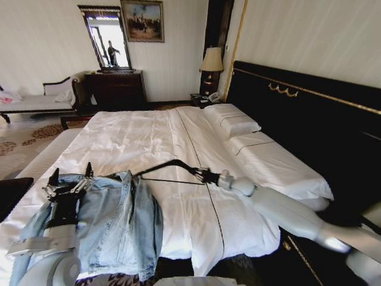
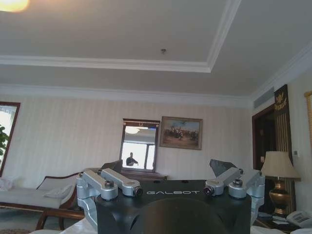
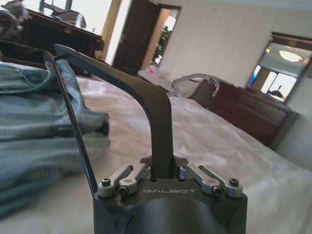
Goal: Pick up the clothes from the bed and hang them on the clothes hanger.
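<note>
White sheets covered the bed (image 1: 149,137), where the denim jacket (image 1: 119,220) lay at the near left edge beside the unclenched left gripper (image 1: 70,177), while the right gripper (image 1: 205,175) grasped the black hanger (image 1: 169,170), its long axis reaching left toward the jacket's collar.

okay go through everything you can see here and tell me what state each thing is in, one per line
denim jacket: crumpled on the bed's near corner, partly over the edge, not hung
clothes hanger: gripped at one end, held just above the sheet, its far tip by the jacket
bed: made, white sheets, pillows in place
left end effector: open, empty, raised beside the jacket
right end effector: shut on the hanger
bedside lamp: looks unlit
</note>
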Robot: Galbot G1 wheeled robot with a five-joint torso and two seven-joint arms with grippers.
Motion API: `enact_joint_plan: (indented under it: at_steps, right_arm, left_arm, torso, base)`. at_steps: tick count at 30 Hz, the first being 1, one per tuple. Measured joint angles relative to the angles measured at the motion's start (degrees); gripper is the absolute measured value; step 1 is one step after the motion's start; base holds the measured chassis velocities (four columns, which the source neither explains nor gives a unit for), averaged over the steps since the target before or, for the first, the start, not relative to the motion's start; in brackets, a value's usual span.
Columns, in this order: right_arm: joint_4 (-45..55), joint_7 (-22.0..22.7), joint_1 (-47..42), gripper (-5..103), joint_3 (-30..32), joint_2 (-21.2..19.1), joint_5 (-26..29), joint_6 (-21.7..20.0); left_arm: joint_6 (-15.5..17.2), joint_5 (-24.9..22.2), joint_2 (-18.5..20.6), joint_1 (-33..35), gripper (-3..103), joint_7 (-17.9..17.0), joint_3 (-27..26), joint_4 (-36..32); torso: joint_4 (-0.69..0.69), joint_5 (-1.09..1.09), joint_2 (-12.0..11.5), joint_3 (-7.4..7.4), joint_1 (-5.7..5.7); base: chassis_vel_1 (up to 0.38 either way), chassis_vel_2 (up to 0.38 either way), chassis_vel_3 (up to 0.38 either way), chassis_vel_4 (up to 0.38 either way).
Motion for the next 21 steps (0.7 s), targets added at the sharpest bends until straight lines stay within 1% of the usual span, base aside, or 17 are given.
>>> enact_joint_plan:
  at_steps: [1,3,5,6,10,13,21]
  right_arm:
    - [0.0,0.0,0.0,20,0.0,0.0,0.0,0.0]
    - [-0.9,0.3,3.6,20,-3.2,2.0,0.1,0.1]
    - [-2.0,0.3,6.7,20,-6.6,3.6,0.2,-0.6]
    - [-2.0,0.3,6.7,20,-6.6,3.6,0.2,-0.6]
    - [-3.6,1.6,10.0,20,-11.3,5.6,0.7,-2.6]
    - [-4.4,2.6,10.6,20,-12.7,6.5,0.8,-3.5]
    - [-5.6,5.2,11.4,20,-15.5,9.1,0.7,-5.9]
  left_arm:
    - [0.0,0.0,0.0,0.0,100,0.0,0.0,0.0]
    - [-0.1,0.0,0.0,-0.3,100,0.0,-0.4,0.5]
    - [-0.1,0.0,0.1,-0.6,100,-0.1,-0.8,0.8]
    - [-0.1,0.0,0.1,-0.6,100,-0.1,-0.8,0.8]
    - [-0.1,-0.2,0.3,-0.9,100,-0.1,-1.1,0.8]
    - [-0.1,-0.3,0.3,-1.0,100,-0.1,-1.1,0.7]
    - [0.1,-1.3,0.2,-0.7,100,-0.1,-0.8,-1.1]
  torso:
    - [0.00,0.00,0.0,0.00,0.00]
    - [0.03,-0.03,0.0,-0.01,0.01]
    - [0.00,-0.01,0.0,0.00,0.00]
    - [0.00,-0.01,0.0,0.00,0.00]
    - [-0.03,0.01,0.0,0.00,0.00]
    - [-0.03,-0.02,0.0,0.00,0.00]
    - [-0.02,0.00,0.0,0.00,0.00]
  base:
    - [0.000,0.000,0.000,0.000]
    - [0.000,0.000,0.000,0.000]
    - [0.000,0.000,0.000,0.000]
    - [0.000,0.000,0.000,0.000]
    - [0.000,0.000,0.000,0.000]
    - [0.000,0.000,0.000,0.000]
    - [0.000,0.000,0.000,0.000]
